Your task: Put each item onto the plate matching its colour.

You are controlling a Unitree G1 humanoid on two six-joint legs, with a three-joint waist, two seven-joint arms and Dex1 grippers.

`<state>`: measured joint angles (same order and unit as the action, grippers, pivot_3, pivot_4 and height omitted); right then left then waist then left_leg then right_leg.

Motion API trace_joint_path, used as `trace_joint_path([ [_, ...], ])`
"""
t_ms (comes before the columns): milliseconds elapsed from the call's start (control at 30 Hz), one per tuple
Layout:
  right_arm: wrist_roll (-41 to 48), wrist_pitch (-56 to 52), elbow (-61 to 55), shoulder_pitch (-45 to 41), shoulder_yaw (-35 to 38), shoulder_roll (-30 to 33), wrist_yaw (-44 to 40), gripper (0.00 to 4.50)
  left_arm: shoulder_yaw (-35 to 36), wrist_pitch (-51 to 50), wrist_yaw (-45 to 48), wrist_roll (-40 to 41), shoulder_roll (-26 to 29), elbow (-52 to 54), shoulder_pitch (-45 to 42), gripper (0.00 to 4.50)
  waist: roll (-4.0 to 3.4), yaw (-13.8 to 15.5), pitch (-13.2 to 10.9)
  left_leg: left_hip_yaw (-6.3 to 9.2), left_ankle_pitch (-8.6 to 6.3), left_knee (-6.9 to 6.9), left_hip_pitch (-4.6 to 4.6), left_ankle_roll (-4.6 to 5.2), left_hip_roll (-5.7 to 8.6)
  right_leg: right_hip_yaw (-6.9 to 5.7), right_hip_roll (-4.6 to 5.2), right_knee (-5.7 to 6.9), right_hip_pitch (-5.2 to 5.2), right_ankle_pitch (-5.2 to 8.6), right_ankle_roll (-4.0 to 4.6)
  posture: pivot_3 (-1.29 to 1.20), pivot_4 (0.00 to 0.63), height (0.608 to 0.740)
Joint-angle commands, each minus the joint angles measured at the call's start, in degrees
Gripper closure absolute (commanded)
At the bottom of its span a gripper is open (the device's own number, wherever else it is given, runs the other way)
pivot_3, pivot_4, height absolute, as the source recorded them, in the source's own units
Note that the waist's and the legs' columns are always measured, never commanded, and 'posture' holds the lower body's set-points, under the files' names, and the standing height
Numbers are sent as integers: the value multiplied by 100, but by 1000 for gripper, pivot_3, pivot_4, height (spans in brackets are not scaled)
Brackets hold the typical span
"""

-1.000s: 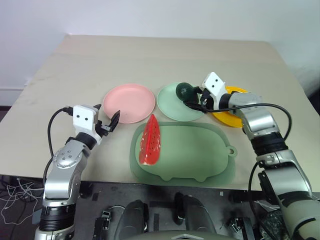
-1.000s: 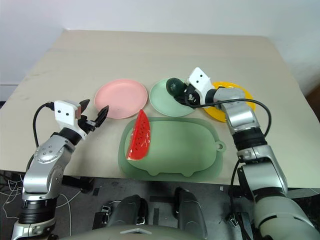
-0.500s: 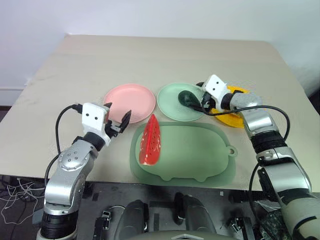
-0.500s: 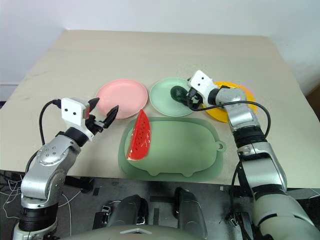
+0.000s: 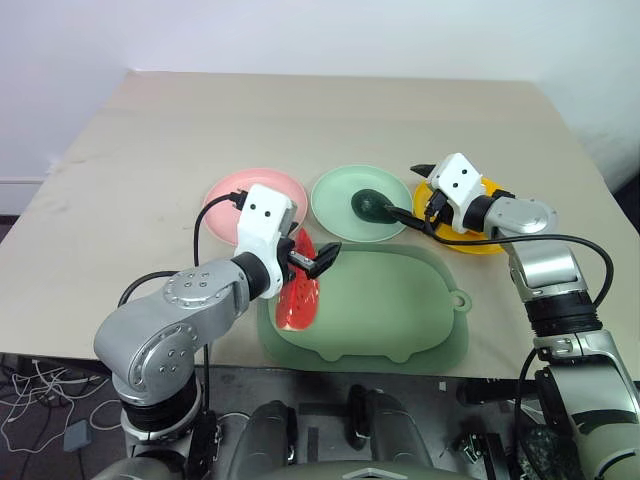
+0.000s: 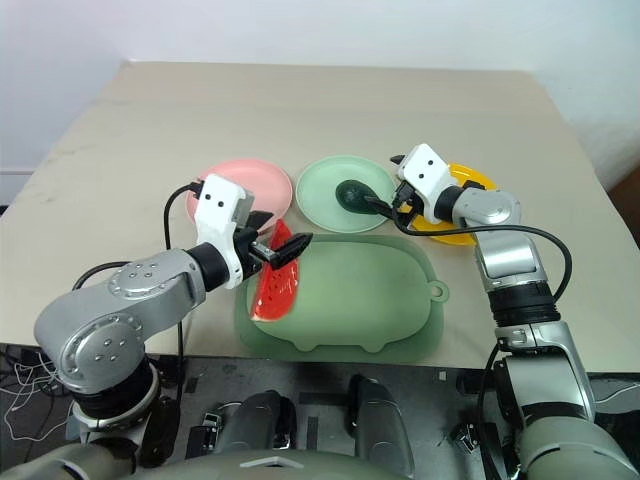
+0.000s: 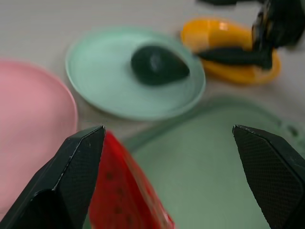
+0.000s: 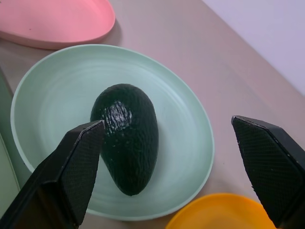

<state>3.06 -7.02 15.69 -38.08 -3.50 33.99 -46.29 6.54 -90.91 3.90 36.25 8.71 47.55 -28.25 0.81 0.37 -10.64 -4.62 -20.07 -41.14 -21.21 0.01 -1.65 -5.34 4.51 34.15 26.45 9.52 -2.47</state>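
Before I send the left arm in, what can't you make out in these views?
- Mango: nothing on the yellow plate can be made out; the right gripper and wrist cover most of it in the eye views.
- Watermelon: its upper end is behind the left gripper.
- Left wrist view: blurred, watermelon cut off at the edge.
- Avocado: clear, on the green plate.

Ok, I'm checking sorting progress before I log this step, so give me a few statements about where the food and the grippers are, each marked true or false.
1. The avocado lies on the mint green plate. True.
2. The watermelon wedge lies on the pink plate. False: it is on the green board.
3. The right gripper grips the avocado. False: its fingers are open, clear of it.
4. The left gripper is open above the watermelon wedge. True.
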Motion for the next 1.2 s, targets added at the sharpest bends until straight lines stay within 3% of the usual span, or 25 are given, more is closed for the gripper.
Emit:
trace_joint_path([
  [33, 32, 19, -279, -75, 115, 3, 104, 0, -30, -159, -268, 93, -45, 54, 19, 17, 0, 1, 0, 0, 1, 0, -1, -2, 0, 0, 0, 0, 0, 0, 0, 0, 150, 740],
  [233, -3, 45, -284, -42, 100, 4, 182, 0, -418, -159, -723, 47, 123, -116, 476, 17, 0, 4, 0, 0, 5, 0, 0, -9, 0, 3, 1, 0, 1, 0, 1, 0, 150, 740],
  [500, -29, 64, -321, -49, 96, -32, 282, 0, -404, -159, -875, 39, 91, -539, 619, 17, 0, 22, 0, 0, 5, 0, 0, -9, 3, 3, 3, 0, 0, 0, 1, 0, 150, 740],
  [633, -6, 45, -471, 26, 174, 36, 330, 0, -381, -159, -825, 100, 25, -603, 639, 863, 0, 26, 0, 0, 5, 0, 0, -9, 4, 3, 3, 0, 0, 0, 1, 0, 150, 740],
  [700, 165, -91, -653, 83, 300, 57, 294, 0, -351, -159, -804, 118, -32, -601, 606, 1100, 0, 32, 0, 1, 5, 0, 0, -9, 4, 3, 4, 0, 0, 0, 1, 0, 150, 740],
  [800, 570, -327, -1048, 199, 512, 98, 108, 0, -332, -159, -790, 110, -61, -607, 533, 1101, 0, 37, 0, 1, 5, 0, -1, -9, 4, 3, 5, 0, 0, 0, 1, 0, 150, 740],
  [1000, 2609, -2213, -2710, 999, 1083, 660, -1072, 0, -252, -159, -774, 49, -23, -606, 312, 1119, 0, 61, 0, 9, -9, 0, -4, 16, 3, -2, 5, -1, 0, 0, 1, 0, 150, 740],
  [1100, 2922, -2553, -3349, 1648, 951, 1066, -1474, 0, -152, -159, -714, 22, 5, -660, 49, 1119, 3, 45, 0, 13, -13, -1, -4, 24, 4, -5, 7, -5, -5, 0, 1, 0, 150, 740],
  [1200, 2844, -2531, -3485, 1910, 805, 1047, -1383, 0, 71, -159, -678, -130, 58, -875, -494, 1120, 5, 28, -2, 12, -14, -2, -1, 24, 7, -4, 6, -4, -5, 1, 1, 0, 150, 740],
])
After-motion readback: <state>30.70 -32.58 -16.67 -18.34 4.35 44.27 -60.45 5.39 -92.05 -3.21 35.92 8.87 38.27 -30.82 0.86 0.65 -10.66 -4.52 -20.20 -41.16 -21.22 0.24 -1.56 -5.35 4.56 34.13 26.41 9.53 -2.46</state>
